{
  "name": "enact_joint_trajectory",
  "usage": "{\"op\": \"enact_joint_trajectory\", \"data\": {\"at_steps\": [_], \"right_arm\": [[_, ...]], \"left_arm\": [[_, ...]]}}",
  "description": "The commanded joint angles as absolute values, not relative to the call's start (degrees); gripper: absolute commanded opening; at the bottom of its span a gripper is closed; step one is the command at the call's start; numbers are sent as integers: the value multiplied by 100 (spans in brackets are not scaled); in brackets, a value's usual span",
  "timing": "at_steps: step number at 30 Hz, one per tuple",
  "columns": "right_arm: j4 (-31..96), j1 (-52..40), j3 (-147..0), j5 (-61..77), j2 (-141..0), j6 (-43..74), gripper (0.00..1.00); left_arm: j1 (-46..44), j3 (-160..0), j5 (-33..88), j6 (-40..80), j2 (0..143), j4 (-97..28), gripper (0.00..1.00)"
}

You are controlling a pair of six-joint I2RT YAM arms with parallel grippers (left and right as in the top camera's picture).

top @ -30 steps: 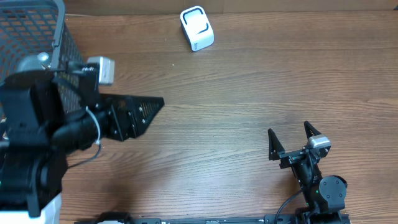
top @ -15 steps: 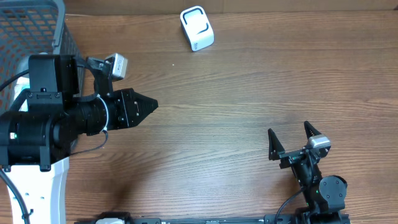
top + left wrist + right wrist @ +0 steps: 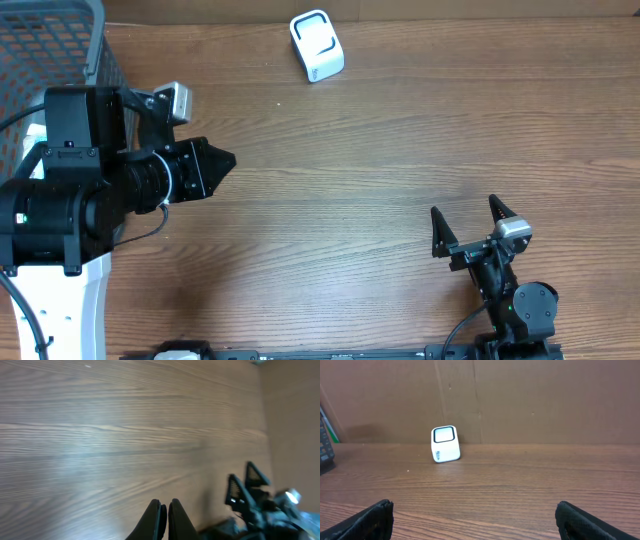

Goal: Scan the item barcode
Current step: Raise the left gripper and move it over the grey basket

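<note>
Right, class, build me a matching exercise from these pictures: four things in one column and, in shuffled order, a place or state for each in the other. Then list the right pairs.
Column A
1. left end effector
2. right end effector
3. white scanner
4. wire basket

Column B
a. near the middle of the far edge of the table
b. fingers spread wide, nothing between them
c. at the far left corner
d. fingers shut together, nothing held

Pairs: 1-d, 2-b, 3-a, 4-c
</note>
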State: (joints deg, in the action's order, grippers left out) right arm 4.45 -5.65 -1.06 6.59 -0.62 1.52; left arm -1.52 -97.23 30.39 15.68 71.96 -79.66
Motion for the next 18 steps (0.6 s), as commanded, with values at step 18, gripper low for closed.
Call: {"op": "enact_joint_trajectory", "data": {"at_steps": [18], "right_arm": [[425, -539, -45, 609, -16, 143, 100]], "left_arm": [[-191, -9867, 941, 1544, 7201, -8064, 4]]}}
